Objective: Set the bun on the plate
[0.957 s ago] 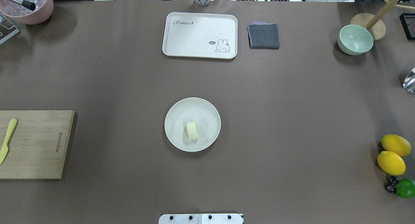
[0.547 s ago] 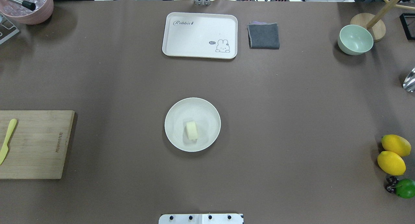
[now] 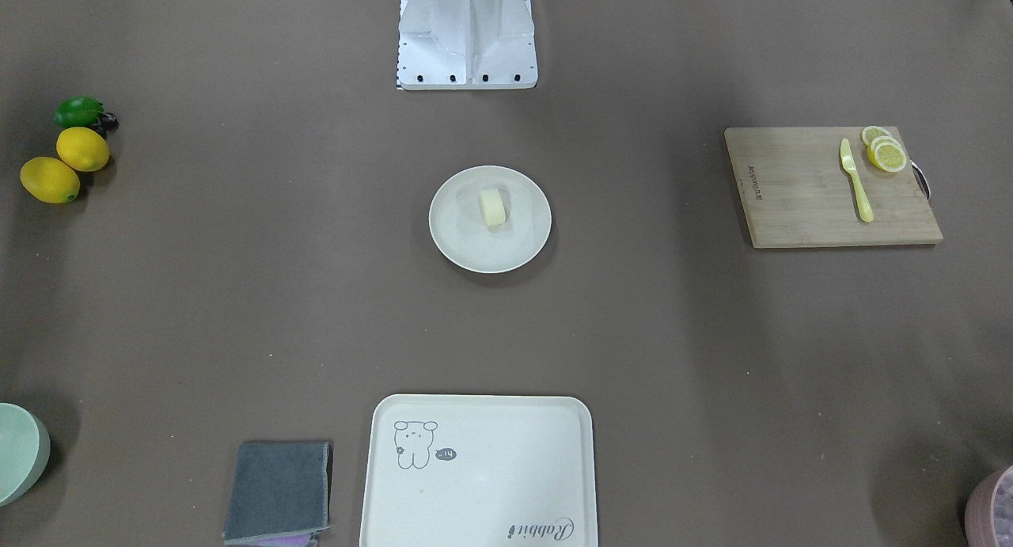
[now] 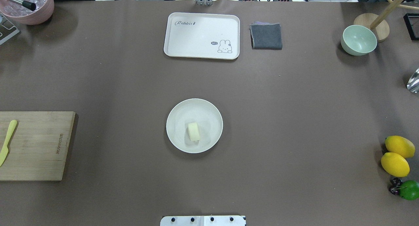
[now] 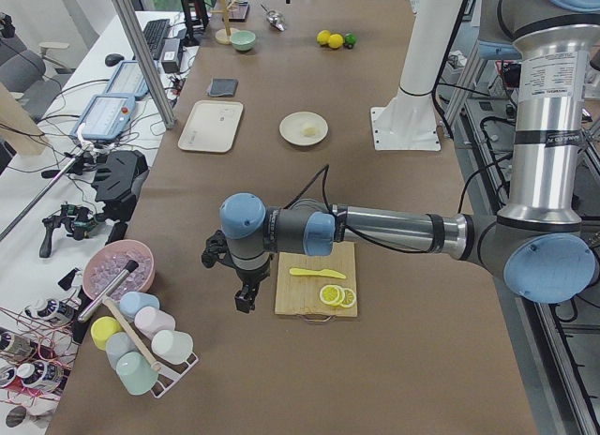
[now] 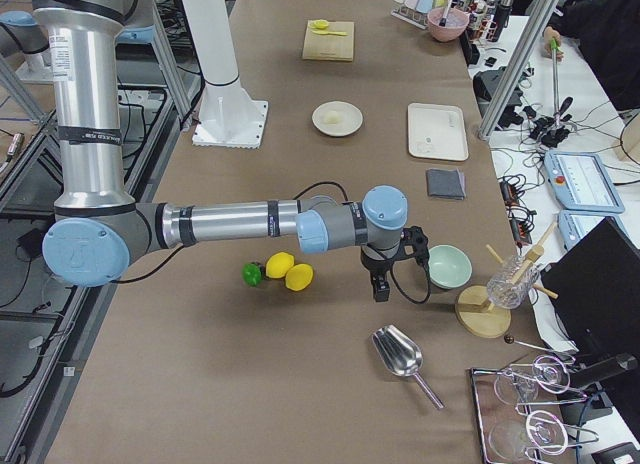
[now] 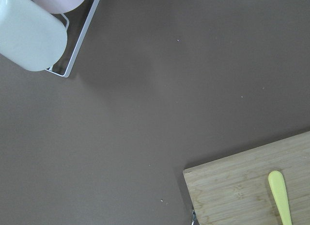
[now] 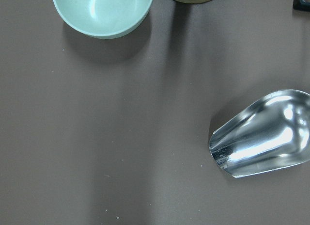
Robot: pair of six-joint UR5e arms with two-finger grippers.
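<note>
The pale cream bun (image 4: 193, 131) lies inside the round off-white plate (image 4: 209, 116) at the table's middle, a little toward the robot's side of the plate's centre. The front-facing view shows the same bun (image 3: 492, 207) on the plate (image 3: 459, 234). No gripper is near them. My left gripper (image 5: 245, 302) hangs over the table beside the cutting board, far out at the left end. My right gripper (image 6: 380, 290) hangs at the right end, between the lemons and the green bowl. Both show only in the side views, and both are open.
A cream tray (image 4: 201, 35) and a folded grey cloth (image 4: 266, 36) lie at the far edge. A green bowl (image 4: 358, 40), a metal scoop (image 8: 264, 135), two lemons (image 4: 395, 155) and a lime (image 4: 409, 189) sit right. The cutting board (image 3: 831, 187) with knife (image 3: 856, 180) and lemon slices (image 3: 885, 151) lies left.
</note>
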